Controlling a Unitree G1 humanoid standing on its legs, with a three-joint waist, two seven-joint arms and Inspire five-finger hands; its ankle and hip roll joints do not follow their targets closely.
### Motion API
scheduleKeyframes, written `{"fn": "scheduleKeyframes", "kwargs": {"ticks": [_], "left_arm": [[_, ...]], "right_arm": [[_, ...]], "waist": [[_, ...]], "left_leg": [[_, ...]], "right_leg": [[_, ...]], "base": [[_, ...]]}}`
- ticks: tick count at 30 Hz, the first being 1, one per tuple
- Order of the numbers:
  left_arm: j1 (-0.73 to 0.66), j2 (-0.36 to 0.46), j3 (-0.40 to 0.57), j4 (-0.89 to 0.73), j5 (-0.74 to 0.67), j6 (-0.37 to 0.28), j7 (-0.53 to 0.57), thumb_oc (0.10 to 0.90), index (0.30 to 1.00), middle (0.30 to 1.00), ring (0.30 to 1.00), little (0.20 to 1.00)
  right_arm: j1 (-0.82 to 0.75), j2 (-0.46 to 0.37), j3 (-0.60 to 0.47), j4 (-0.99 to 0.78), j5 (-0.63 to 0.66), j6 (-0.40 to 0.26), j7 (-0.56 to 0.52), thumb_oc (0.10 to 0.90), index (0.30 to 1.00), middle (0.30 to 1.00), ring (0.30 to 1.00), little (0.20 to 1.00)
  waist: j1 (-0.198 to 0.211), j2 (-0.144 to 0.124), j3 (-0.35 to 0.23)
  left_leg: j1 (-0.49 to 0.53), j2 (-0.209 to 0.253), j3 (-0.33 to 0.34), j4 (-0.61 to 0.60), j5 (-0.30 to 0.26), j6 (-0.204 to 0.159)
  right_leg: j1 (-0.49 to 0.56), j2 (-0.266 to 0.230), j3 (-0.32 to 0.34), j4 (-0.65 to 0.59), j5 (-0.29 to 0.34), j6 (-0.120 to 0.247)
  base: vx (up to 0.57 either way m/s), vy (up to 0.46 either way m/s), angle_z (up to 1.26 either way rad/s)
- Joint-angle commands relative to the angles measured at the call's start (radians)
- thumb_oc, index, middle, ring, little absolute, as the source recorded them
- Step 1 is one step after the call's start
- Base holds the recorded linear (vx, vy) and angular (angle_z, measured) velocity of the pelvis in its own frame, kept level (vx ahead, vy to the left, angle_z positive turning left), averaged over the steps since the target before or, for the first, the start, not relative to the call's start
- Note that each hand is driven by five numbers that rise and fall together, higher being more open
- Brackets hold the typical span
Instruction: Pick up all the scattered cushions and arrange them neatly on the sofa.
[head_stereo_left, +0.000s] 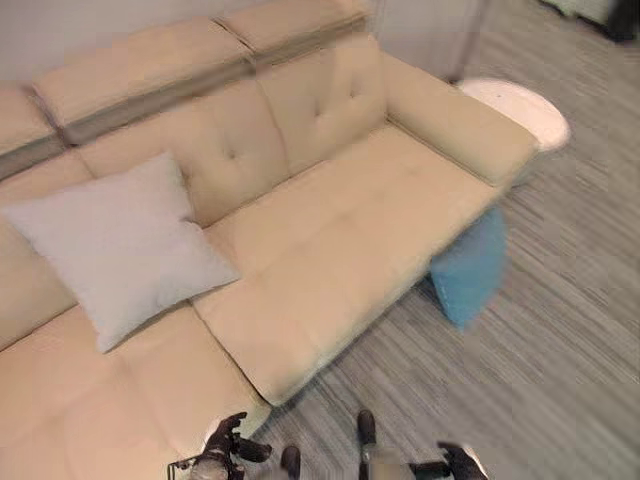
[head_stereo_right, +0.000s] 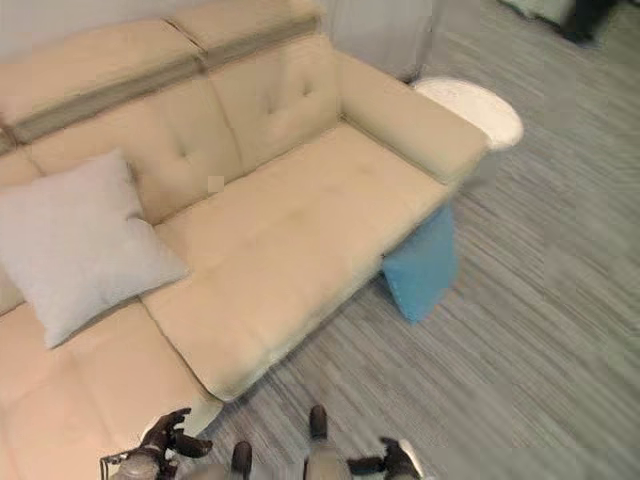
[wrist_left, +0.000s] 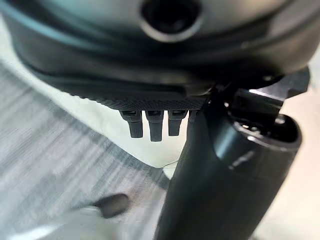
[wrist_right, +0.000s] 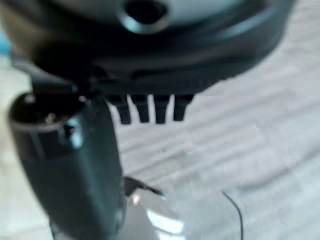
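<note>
Blue cushion (head_stereo_left: 470, 268): on the floor, standing on edge against the front of the sofa (head_stereo_left: 330, 240) below its armrest; ahead of the right hand and off to its outer side, well apart from both hands
White cushion (head_stereo_left: 115, 245): already on the sofa, leaning against the backrest, ahead of the left hand and well apart from it
Left hand (head_stereo_left: 228, 443): low by the front corner of the sofa seat; in its wrist view the fingers (wrist_left: 150, 125) hang straight and relaxed past the palm, with nothing in them
Right hand (head_stereo_right: 397, 462): low over the striped floor (head_stereo_left: 560, 330), beside the left; fingers (wrist_right: 145, 109) straight in its wrist view, holding nothing
Side table (head_stereo_left: 520, 108): round and white, beyond the armrest, further off than the blue cushion
Step in hand: one cushion looks placed, the blue one is still to fetch; neither hand has begun a reach, as far as these low glimpses of them let me judge
Next move calls for: bringing the right hand forward and outward to the blue cushion, closing on its upper edge, then lifting it over the seat front onto the free seat beside the white cushion
</note>
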Motion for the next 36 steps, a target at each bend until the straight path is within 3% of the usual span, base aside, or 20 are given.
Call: {"fn": "scheduleKeyframes", "kwargs": {"ticks": [1,2,6,7,8,14,17,20,23,26,27,29,33,36], "left_arm": [[0.010,0.023,0.036,-0.016,0.037,-0.032,0.010,0.800,0.900,0.900,0.900,0.900],[0.020,0.025,0.049,-0.015,0.031,-0.030,0.009,0.800,0.900,0.900,0.900,0.900],[0.030,0.026,0.075,-0.020,0.015,-0.026,0.019,0.800,0.900,0.900,0.900,0.900],[0.030,0.027,0.085,-0.028,0.003,-0.028,0.022,0.800,0.900,0.900,0.900,0.900],[0.029,0.027,0.085,-0.029,0.003,-0.028,0.022,0.800,0.900,0.900,0.900,0.900],[0.013,0.009,0.066,-0.043,-0.015,-0.033,0.028,0.800,0.900,0.900,0.900,0.900],[0.008,-0.019,0.036,-0.062,-0.018,-0.029,0.024,0.800,0.900,0.900,0.900,0.900],[0.000,-0.030,0.010,-0.072,-0.020,-0.028,0.027,0.800,0.900,0.900,0.900,0.900],[-0.007,-0.029,-0.010,-0.084,-0.019,-0.024,0.029,0.800,0.900,0.900,0.900,0.900],[-0.014,-0.029,-0.016,-0.081,-0.008,-0.020,0.026,0.800,0.900,0.900,0.900,0.900],[-0.018,-0.029,-0.010,-0.074,-0.014,-0.025,0.035,0.800,0.900,0.900,0.900,0.900],[-0.015,-0.031,-0.005,-0.071,-0.016,-0.023,0.035,0.800,0.900,0.900,0.900,0.900],[-0.003,-0.026,0.012,-0.050,-0.018,-0.018,0.035,0.800,0.900,0.900,0.900,0.900],[-0.010,-0.005,0.004,-0.063,-0.004,-0.015,0.032,0.800,0.900,0.900,0.900,0.900]], "right_arm": [[0.019,-0.077,0.013,-0.024,-0.013,-0.016,-0.015,0.800,0.900,0.900,0.900,0.900],[0.024,-0.080,0.009,-0.022,-0.014,-0.018,-0.016,0.800,0.900,0.900,0.900,0.900],[0.016,-0.080,0.014,-0.030,-0.017,-0.020,-0.025,0.800,0.900,0.900,0.900,0.900],[0.007,-0.076,0.021,-0.037,-0.016,-0.018,-0.027,0.800,0.900,0.900,0.900,0.900],[0.007,-0.076,0.021,-0.038,-0.016,-0.018,-0.028,0.800,0.900,0.900,0.900,0.900],[0.004,-0.094,0.011,-0.052,0.011,-0.018,-0.039,0.800,0.900,0.900,0.900,0.900],[0.023,-0.103,-0.017,-0.050,0.034,-0.019,-0.055,0.800,0.900,0.900,0.900,0.900],[0.033,-0.100,-0.026,-0.044,0.048,-0.019,-0.070,0.800,0.900,0.900,0.900,0.900],[0.043,-0.103,-0.036,-0.044,0.060,-0.021,-0.078,0.800,0.900,0.900,0.900,0.900],[0.050,-0.106,-0.045,-0.037,0.065,-0.018,-0.084,0.800,0.900,0.900,0.900,0.900],[0.047,-0.098,-0.043,-0.035,0.068,-0.013,-0.089,0.800,0.900,0.900,0.900,0.900],[0.047,-0.095,-0.042,-0.033,0.066,-0.012,-0.090,0.800,0.900,0.900,0.900,0.900],[0.033,-0.079,-0.033,-0.017,0.042,-0.006,-0.087,0.800,0.900,0.900,0.900,0.900],[0.013,-0.075,-0.019,-0.030,0.028,0.001,-0.076,0.800,0.900,0.900,0.900,0.900]], "waist": [[0.059,0.013,0.001],[0.075,0.009,-0.014],[0.130,-0.004,-0.028],[0.142,-0.007,-0.033],[0.145,-0.007,-0.029],[0.099,0.006,-0.024],[0.071,0.012,-0.004],[0.080,0.006,0.013],[0.084,-0.004,0.011],[0.080,0.004,0.002],[0.102,0.012,-0.002],[0.105,0.014,-0.009],[0.121,0.011,-0.050],[0.109,0.030,-0.036]], "left_leg": [[0.059,0.039,-0.059,-0.107,-0.016,-0.056],[0.054,0.044,-0.030,-0.112,-0.009,-0.052],[0.055,0.061,0.059,-0.111,-0.009,-0.054],[0.074,0.070,0.091,-0.116,-0.029,-0.063],[0.066,0.069,0.101,-0.113,-0.014,-0.058],[0.094,0.086,0.119,-0.052,-0.048,-0.069],[0.066,0.113,0.135,0.089,-0.077,-0.087],[0.007,0.095,0.060,0.194,-0.041,-0.101],[-0.060,0.038,0.006,0.156,-0.057,-0.093],[-0.097,0.029,0.019,0.057,0.008,-0.099],[-0.122,0.018,0.010,-0.022,0.056,-0.101],[-0.105,0.016,0.004,-0.042,0.054,-0.094],[-0.030,0.013,0.020,-0.069,0.029,-0.061],[0.040,0.025,0.037,-0.078,-0.003,-0.026]], "right_leg": [[0.141,0.017,-0.080,0.063,-0.209,-0.038],[0.176,0.028,-0.119,0.085,-0.242,-0.045],[0.236,0.017,-0.270,0.085,-0.275,-0.057],[0.258,0.015,-0.313,0.074,-0.290,-0.049],[0.252,0.013,-0.319,0.072,-0.276,-0.056],[0.260,0.050,-0.241,0.020,-0.284,-0.080],[0.282,0.068,-0.208,0.004,-0.300,-0.100],[0.292,0.084,-0.168,0.000,-0.298,-0.116],[0.309,0.090,-0.140,-0.027,-0.299,-0.107],[0.339,0.113,-0.118,-0.058,-0.305,-0.099],[0.372,0.142,-0.069,-0.071,-0.321,-0.101],[0.380,0.144,-0.060,-0.072,-0.326,-0.100],[0.364,0.110,-0.069,0.050,-0.330,-0.064],[0.246,0.061,-0.107,0.317,-0.246,0.008]], "base": [[-0.15,0.055,-0.74],[-0.18,0.054,-0.39],[-0.09,-0.058,-1.08],[-0.07,-0.093,-0.87],[0.01,-0.143,-0.82],[0.02,-0.154,-0.39],[0.04,-0.130,-0.30],[0.08,-0.088,-0.66],[0.15,-0.044,-0.44],[0.27,0.023,-0.11],[0.37,0.085,-0.20],[0.24,0.074,-0.55],[0.30,0.136,-0.96],[0.28,0.139,-0.46]]}}
